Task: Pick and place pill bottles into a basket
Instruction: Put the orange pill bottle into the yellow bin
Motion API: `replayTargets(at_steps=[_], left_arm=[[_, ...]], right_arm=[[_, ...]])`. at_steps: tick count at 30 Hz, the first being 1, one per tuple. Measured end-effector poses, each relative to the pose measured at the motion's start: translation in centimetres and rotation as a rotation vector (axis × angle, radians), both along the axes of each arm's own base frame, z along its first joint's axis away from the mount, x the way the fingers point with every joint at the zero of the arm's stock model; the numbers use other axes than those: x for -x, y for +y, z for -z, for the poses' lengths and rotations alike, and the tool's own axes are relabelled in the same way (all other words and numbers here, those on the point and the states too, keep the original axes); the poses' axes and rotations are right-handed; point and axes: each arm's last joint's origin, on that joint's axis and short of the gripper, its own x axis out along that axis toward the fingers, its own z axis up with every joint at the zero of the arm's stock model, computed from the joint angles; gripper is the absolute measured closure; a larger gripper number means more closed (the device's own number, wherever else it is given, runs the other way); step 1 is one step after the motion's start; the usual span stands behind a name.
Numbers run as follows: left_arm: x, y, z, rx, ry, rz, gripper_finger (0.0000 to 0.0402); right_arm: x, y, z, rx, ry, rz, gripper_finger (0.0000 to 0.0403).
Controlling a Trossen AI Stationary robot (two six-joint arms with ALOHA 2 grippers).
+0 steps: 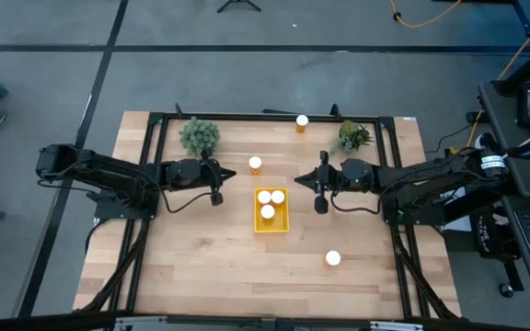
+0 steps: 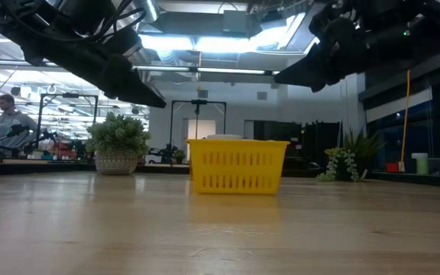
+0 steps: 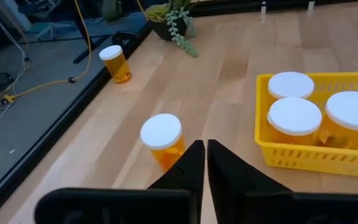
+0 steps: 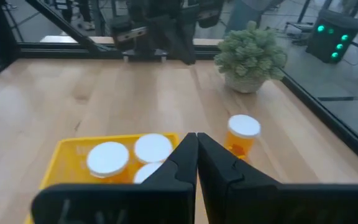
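Note:
The yellow basket [image 1: 271, 211] stands mid-table with three white-capped orange pill bottles [image 1: 267, 201] inside; it also shows in the left wrist view [image 3: 316, 155] and the right wrist view [image 4: 73, 155]. One loose bottle [image 1: 255, 165] stands just beyond the basket, another [image 1: 302, 121] at the far edge, a third [image 1: 333, 258] near the front right. My left gripper [image 1: 217, 184] hovers left of the basket, shut and empty [image 3: 202, 163]. My right gripper [image 1: 320, 190] hovers right of it, shut and empty [image 4: 196, 155].
A bushy green plant [image 1: 199, 136] in a pot stands at the far left and a trailing plant [image 1: 352, 136] at the far right. A black frame [image 1: 155, 165] borders the table. A person [image 2: 10, 122] sits in the room behind.

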Motion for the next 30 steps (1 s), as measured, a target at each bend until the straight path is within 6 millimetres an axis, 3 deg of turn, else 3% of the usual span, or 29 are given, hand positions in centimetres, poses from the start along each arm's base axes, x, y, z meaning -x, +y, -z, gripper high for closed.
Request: replayTargets(at_steps=[7,21,25,30], left_arm=[[0.0,0.0,0.0,0.005,-0.001,0.013,0.0337],[0.0,0.0,0.0,-0.002,-0.002,-0.002,0.0138],[0.0,0.0,0.0,0.002,-0.002,0.006,0.0116],[0.0,-0.1,0.0,0.050,-0.021,0.000,0.0116]], right_arm=[[0.1,-0.9,0.0,0.044,0.006,0.028,0.0387],[0.1,-1.4,0.0,0.048,0.006,0.044,0.0387],[0.1,-1.4,0.0,0.048,0.007,0.044,0.0387],[0.1,-1.4,0.0,0.048,0.007,0.044,0.0387]])
